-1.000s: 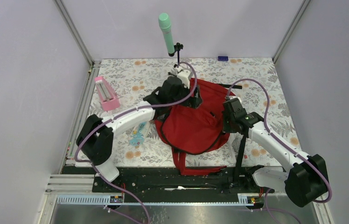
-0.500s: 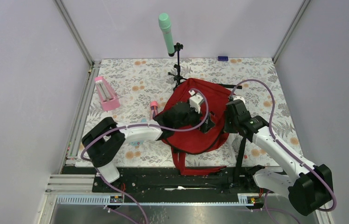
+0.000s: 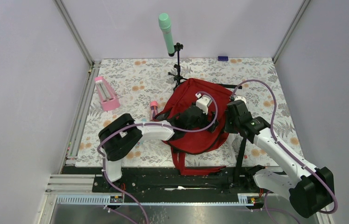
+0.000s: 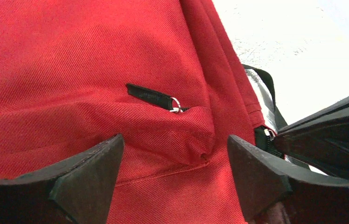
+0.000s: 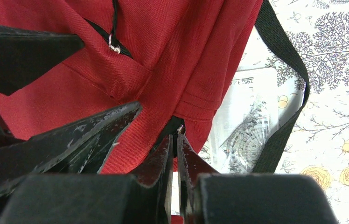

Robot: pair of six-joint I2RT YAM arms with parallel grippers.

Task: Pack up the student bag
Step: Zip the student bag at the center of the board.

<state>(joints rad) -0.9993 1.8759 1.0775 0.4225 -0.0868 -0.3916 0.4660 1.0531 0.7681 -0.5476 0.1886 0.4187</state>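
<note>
The student bag (image 3: 189,135), a big dark-red backpack with black straps, lies in the middle of the floral mat. My left gripper (image 3: 212,122) hovers open just over its right part; in the left wrist view (image 4: 175,144) red fabric and a black zipper pull (image 4: 154,97) lie between and beyond the jaws. My right gripper (image 3: 231,120) is at the bag's right edge. In the right wrist view (image 5: 177,137) it is shut on a small zipper pull at the bag's seam (image 5: 178,127).
A clear protractor set (image 5: 249,126) lies on the mat under a black strap (image 5: 287,74) beside the bag. A pink box (image 3: 106,93) is at the left, a small pink item (image 3: 153,106) near the bag, a green-topped stand (image 3: 166,33) behind it.
My left arm has swung from the bag's back edge forward and right over the bag. The bag's top has not visibly shifted. My right gripper has barely moved.
</note>
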